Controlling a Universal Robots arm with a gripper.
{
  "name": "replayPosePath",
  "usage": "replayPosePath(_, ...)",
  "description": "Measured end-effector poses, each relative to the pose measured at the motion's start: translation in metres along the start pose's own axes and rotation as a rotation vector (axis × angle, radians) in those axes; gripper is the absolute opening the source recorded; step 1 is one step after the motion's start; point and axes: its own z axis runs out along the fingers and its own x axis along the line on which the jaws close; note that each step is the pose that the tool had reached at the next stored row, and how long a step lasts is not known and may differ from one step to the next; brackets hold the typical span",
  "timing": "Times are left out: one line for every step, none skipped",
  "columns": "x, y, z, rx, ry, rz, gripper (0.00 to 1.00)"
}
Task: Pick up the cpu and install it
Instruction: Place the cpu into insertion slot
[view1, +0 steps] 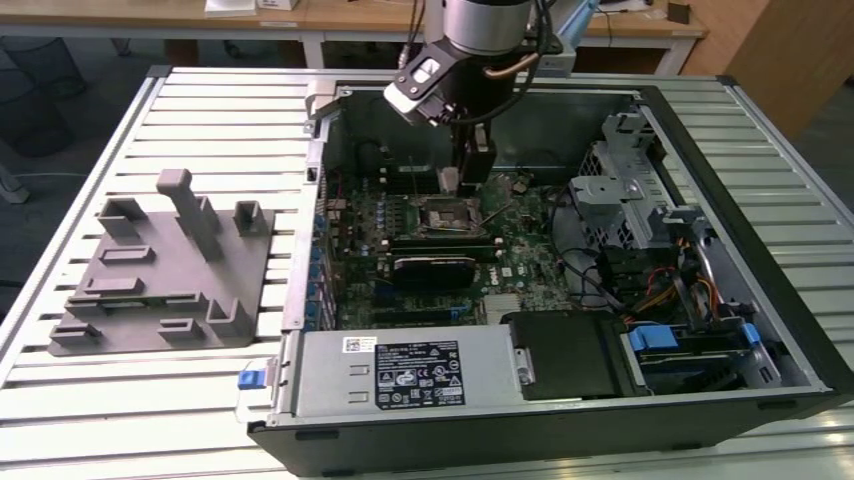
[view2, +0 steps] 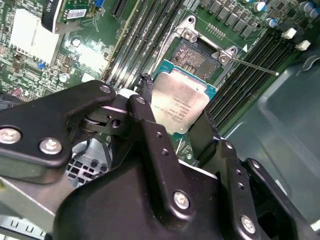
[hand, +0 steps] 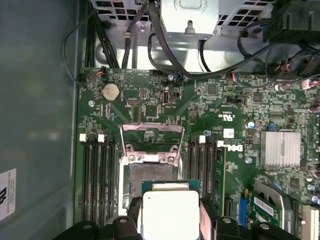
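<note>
- Pinching the cpu (view2: 181, 102) by two opposite edges, the gripper (view2: 176, 117) held it close over the open motherboard socket (view2: 196, 54), inside the computer case (view1: 747, 330), apparently not yet seated;
- the cpu looked light, thin and rigid; its metal top was probably slick;
- an edge grip seemed right, since underside contacts and socket pins would probably damage easily.

The exterior view stands off from me, high up, slanting down on the whole open computer case (view1: 534, 440) and slatted table (view1: 214, 100). My wrist cameras ride close over the motherboard (hand: 225, 100): the first wrist view looks almost straight down, the second wrist view looks aslant past my gripper (view2: 177, 107). Both wrist views share the socket (hand: 145, 170) and the cpu (view2: 180, 97).
</note>
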Motion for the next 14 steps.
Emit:
replayPosePath(0.0005,0.0003,0.0014,0.0001,-0.0001,0.000,0.54)
replayPosePath(0.0012,0.0006,0.0028,0.0002,-0.0003,0.000,0.54)
replayPosePath(0.0021,0.0008,0.0041,0.0001,-0.0002,0.000,0.54)
replayPosePath(0.0029,0.0010,0.0053,0.0001,0.0000,0.000,0.54)
replayPosePath(0.0036,0.0010,0.0068,0.0001,0.0000,0.000,0.54)
replayPosePath(0.0041,0.0011,0.0084,-0.0001,0.0000,0.000,0.54)
replayPosePath(0.0045,0.0011,0.0098,-0.0008,0.0000,-0.001,0.54)
replayPosePath(0.0049,0.0011,0.0114,-0.0020,0.0000,-0.003,0.54)
replayPosePath(0.0051,0.0012,0.0127,-0.0031,-0.0001,-0.004,0.54)
replayPosePath(0.0054,0.0012,0.0137,-0.0033,0.0000,-0.005,0.54)
replayPosePath(0.0057,0.0013,0.0144,-0.0033,-0.0001,-0.005,0.54)
replayPosePath(0.0059,0.0013,0.0151,-0.0033,-0.0001,-0.005,0.54)
replayPosePath(0.0060,0.0013,0.0156,-0.0033,-0.0001,-0.005,0.54)
replayPosePath(0.0061,0.0013,0.0162,-0.0033,-0.0001,-0.004,0.54)
